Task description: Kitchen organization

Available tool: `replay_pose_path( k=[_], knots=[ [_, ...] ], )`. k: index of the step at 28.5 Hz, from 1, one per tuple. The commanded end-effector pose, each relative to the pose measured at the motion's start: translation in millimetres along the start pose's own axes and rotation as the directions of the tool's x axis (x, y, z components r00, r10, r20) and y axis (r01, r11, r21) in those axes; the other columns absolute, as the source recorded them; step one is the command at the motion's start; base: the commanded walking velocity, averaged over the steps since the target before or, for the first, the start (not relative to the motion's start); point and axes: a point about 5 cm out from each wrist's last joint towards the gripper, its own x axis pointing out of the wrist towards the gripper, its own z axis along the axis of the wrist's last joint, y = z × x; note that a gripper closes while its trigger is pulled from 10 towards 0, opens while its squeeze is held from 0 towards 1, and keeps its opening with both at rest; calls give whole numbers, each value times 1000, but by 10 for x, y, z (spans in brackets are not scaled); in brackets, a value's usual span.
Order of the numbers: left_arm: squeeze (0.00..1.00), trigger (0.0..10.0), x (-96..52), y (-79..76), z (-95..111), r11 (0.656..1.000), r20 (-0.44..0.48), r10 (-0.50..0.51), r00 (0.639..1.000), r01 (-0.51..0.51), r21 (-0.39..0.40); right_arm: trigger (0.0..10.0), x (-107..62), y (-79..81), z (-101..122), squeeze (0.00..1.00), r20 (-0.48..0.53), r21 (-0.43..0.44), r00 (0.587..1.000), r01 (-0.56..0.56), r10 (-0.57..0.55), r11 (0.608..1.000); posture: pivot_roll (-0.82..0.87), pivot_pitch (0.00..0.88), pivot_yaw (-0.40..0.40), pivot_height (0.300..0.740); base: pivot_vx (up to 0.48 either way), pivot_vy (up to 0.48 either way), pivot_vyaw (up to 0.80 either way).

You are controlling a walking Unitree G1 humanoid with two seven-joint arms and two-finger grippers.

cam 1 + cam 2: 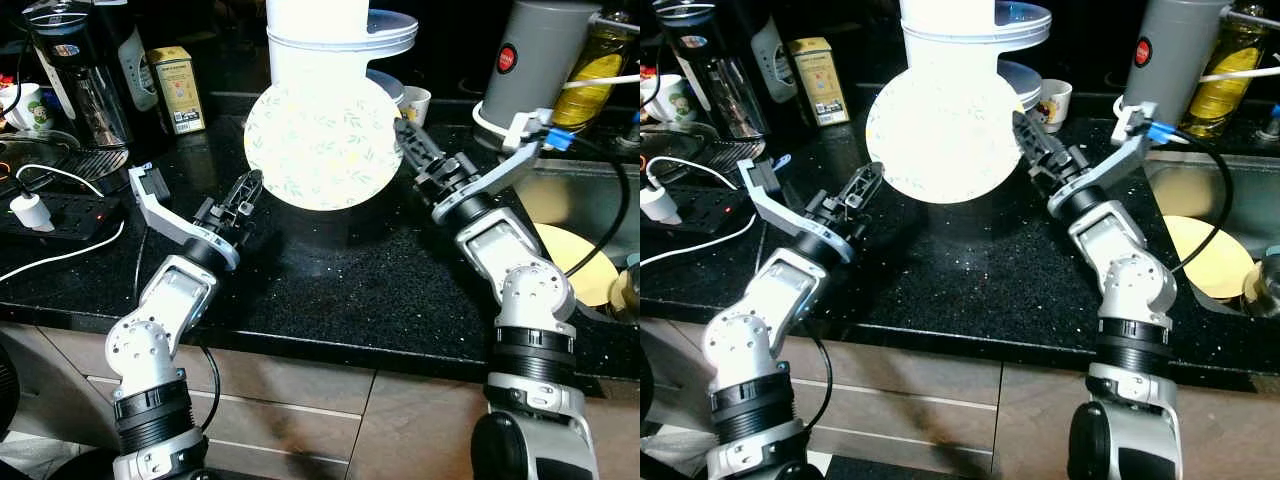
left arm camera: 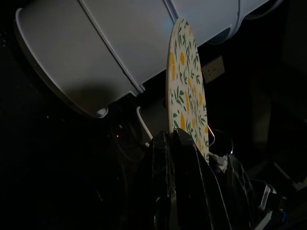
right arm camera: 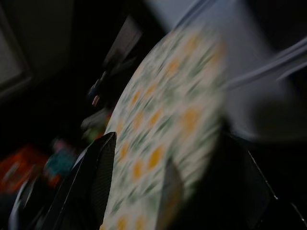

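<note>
The 2 arms reach out over the black table (image 1: 330,290). The left pincer (image 1: 247,192) pinches one edge of the round leaf-print plate (image 1: 323,143), held up on its edge above the table, and the right pincer is open around another. Behind stands a white tub (image 1: 318,35). No writing can be read.

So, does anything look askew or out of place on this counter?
The round white plate with a leaf-and-orange pattern stands on edge above the black speckled countertop, pinched at its rim by the left tool, with the right tool open around it. Nothing looks spilled or broken.
</note>
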Motion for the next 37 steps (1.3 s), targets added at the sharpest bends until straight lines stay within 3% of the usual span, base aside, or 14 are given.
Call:
replay_pose_path(
  k=[1,4,5,6,23,24,25,29,31,32,33,35,36,37],
  knots=[
    [0,0,-9,-20,16,1000,8,-12,1000,12,-1,10000,18,104,-2,0,-8,2,998,-62,62,998,22,0,8,740,0,0,0],
    [0,0,-4,-22,3,1000,3,-14,1000,14,-3,10000,28,144,-1,0,-3,20,996,-86,86,996,21,0,11,740,0,0,0],
    [0,0,-3,-24,-6,1000,-2,-17,1000,17,-1,1882,28,152,0,0,-3,21,996,-92,92,995,19,0,12,740,0,0,0],
    [0,0,-3,-25,-13,1000,-7,-20,1000,20,1,0,28,153,1,0,-1,22,995,-97,97,995,19,0,12,740,0,0,0],
    [0,0,-34,32,8,998,-12,12,1000,-11,69,0,2,131,43,0,21,30,996,-85,85,996,23,0,9,740,0,0,0],
    [1000,7059,-38,49,12,995,-10,32,999,-31,94,0,0,128,40,0,23,31,996,-84,83,996,25,0,10,740,0,0,0],
    [1000,10000,-41,36,6,993,-18,22,1000,-20,116,0,0,125,37,0,26,33,996,-82,81,996,26,0,10,740,0,0,0],
    [1000,10000,-48,13,-12,983,-42,13,999,-5,184,0,0,104,35,0,39,40,997,-68,66,997,28,0,11,740,0,0,0],
    [1000,10000,-92,47,-9,906,-38,74,996,-51,420,0,-2,45,69,0,80,50,997,-26,22,998,28,0,11,740,0,0,0],
    [1000,10000,-92,47,-9,906,-38,74,996,-51,420,0,-2,45,69,0,80,50,997,-26,22,998,28,0,11,740,0,0,0],
    [1000,10000,-114,65,1,843,-29,101,995,-70,533,0,-7,12,95,0,104,51,995,-2,-3,999,29,0,12,740,0,0,0],
    [1000,10000,-143,80,28,748,-1,123,992,-92,658,0,-16,-42,142,0,140,55,989,35,-43,998,29,0,12,740,0,0,0],
    [286,10000,-178,92,70,678,39,141,989,-125,724,0,-25,-90,193,0,170,62,983,61,-71,996,30,0,12,740,0,0,0],
    [0,10000,-199,100,89,663,55,147,988,-140,735,1529,-27,-94,210,0,180,57,981,61,-70,997,30,0,12,740,0,0,0]
  ],
)
